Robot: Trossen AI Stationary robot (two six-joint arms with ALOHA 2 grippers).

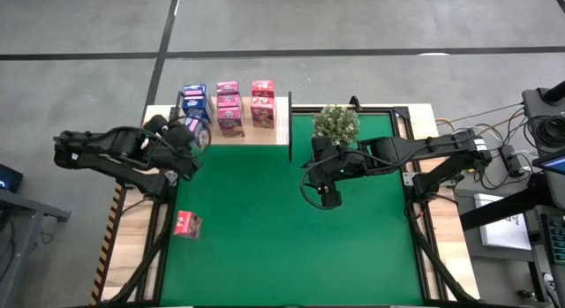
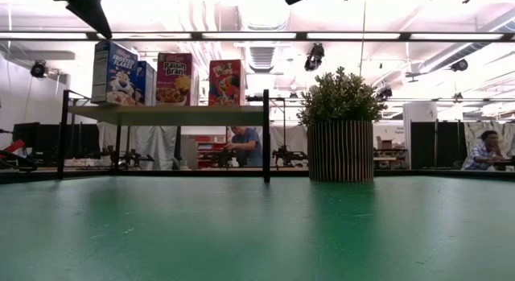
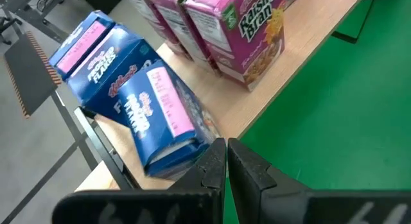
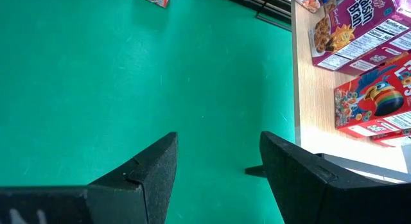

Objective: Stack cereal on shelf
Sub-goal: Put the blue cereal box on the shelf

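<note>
Several cereal boxes stand on the pale wood shelf (image 1: 265, 131) at the mat's far left: three blue ones (image 1: 194, 101), pink Raisin Bran boxes (image 1: 229, 105) and two red boxes (image 1: 262, 101). In the low view they show in a row: blue (image 2: 113, 72), pink (image 2: 175, 78), red (image 2: 227, 81). My left gripper (image 3: 226, 161) is shut at the shelf's near edge, right beside the nearest blue box (image 3: 157, 118), which leans on the blue box behind it (image 3: 96, 51). My right gripper (image 4: 218, 160) is open and hovers over the green mat (image 1: 291, 237). One more red box (image 1: 186, 224) lies flat on the table's left side. My left gripper has its shut fingers (image 3: 214, 161) close against the near end of the leaning blue box (image 3: 183, 150), coming from the near side and slanting down. Whether the fingers touch the box, I cannot tell.
A potted green plant (image 1: 336, 123) stands on the mat's far edge, just right of the shelf's black upright (image 2: 265, 136) and close to my right arm. The middle and near part of the mat are free. People show in the room beyond the table.
</note>
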